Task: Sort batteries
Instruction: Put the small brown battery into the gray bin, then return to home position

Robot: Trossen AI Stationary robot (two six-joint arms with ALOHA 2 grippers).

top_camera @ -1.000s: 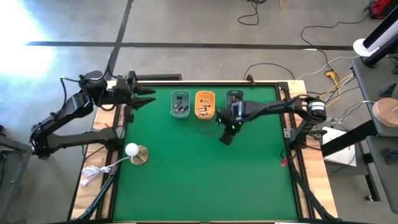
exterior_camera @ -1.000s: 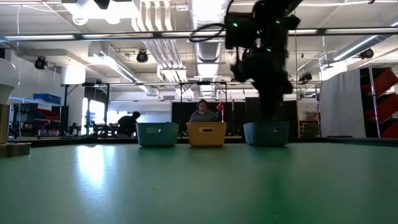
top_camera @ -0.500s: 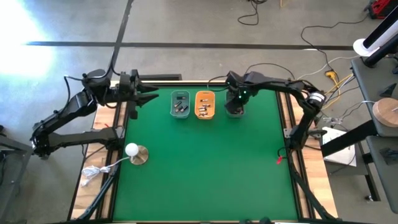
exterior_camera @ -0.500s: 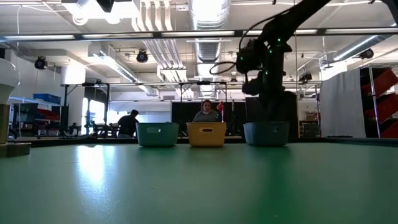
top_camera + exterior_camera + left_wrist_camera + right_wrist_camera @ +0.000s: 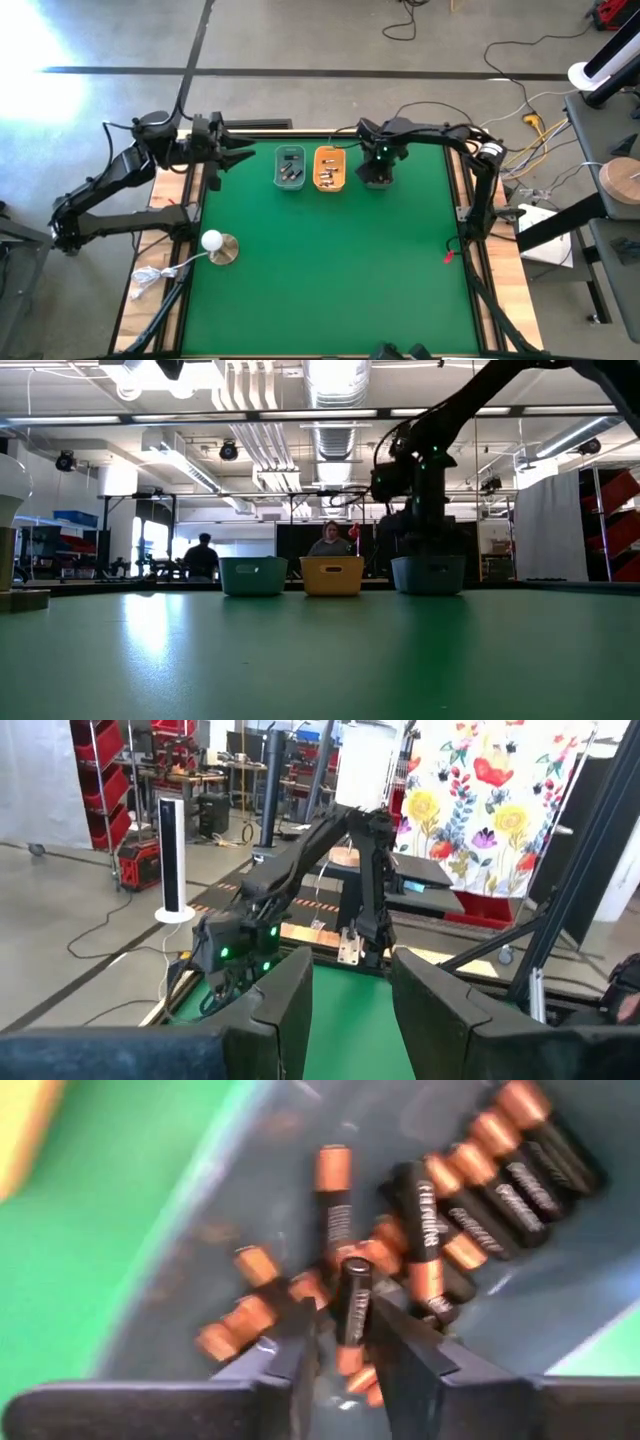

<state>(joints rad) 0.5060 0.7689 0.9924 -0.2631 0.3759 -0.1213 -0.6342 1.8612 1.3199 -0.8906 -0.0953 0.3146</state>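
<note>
The right gripper (image 5: 342, 1342) fingers stand narrowly around one black-and-copper cylindrical battery (image 5: 351, 1302) (over the dark blue-grey plastic tray (image 5: 240, 1190)); the left gripper (image 5: 350, 1010) fingers stand apart, empty.

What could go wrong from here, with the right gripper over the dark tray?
The battery stands on end between the right gripper fingers, above the heap in the dark tray; it may catch on a finger or land across the heap. Lifting away, the fingers could nudge the tray rim.
</note>
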